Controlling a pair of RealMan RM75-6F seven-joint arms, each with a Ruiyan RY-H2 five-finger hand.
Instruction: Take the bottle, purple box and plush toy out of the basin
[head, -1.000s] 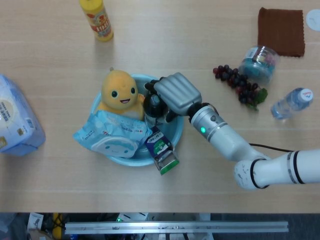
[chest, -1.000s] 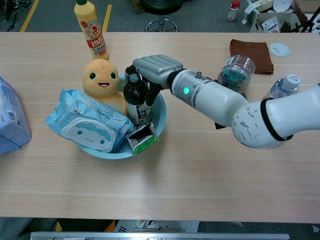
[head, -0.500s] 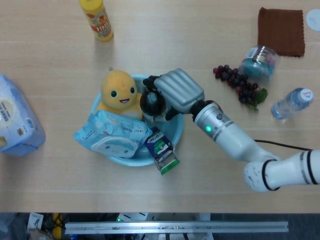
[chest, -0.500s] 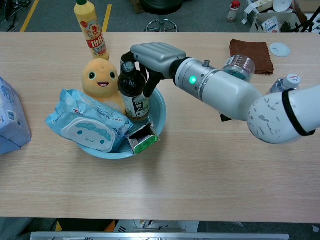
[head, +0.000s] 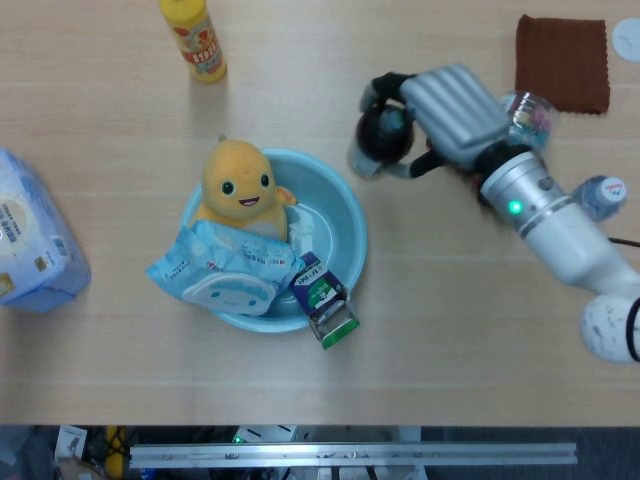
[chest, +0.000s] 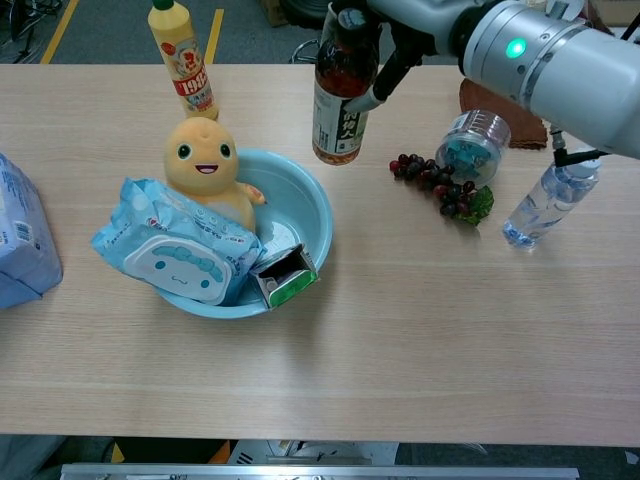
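My right hand (head: 452, 108) grips a dark bottle (head: 381, 141) with a white label and holds it in the air, to the right of the light blue basin (head: 356, 236). In the chest view the bottle (chest: 341, 92) hangs upright above the table, behind the basin (chest: 322, 214), under my right hand (chest: 405, 30). A yellow plush toy (head: 238, 184) (chest: 204, 160) sits at the basin's back left. The purple box (head: 321, 299) (chest: 284, 276), open at one end, leans over the front right rim. My left hand is not in view.
A blue wet-wipes pack (head: 224, 271) (chest: 174, 250) lies in the basin's front left. Grapes (chest: 440, 186), a plastic jar (chest: 476, 139) and a water bottle (chest: 544, 201) stand to the right. A yellow bottle (head: 195, 38) is at the back, a white pack (head: 30, 244) at far left, a brown cloth (head: 562, 61) at back right.
My right hand has lifted the dark bottle out of the basin and carried it up and to the right. The plush toy, box and wipes have stayed put.
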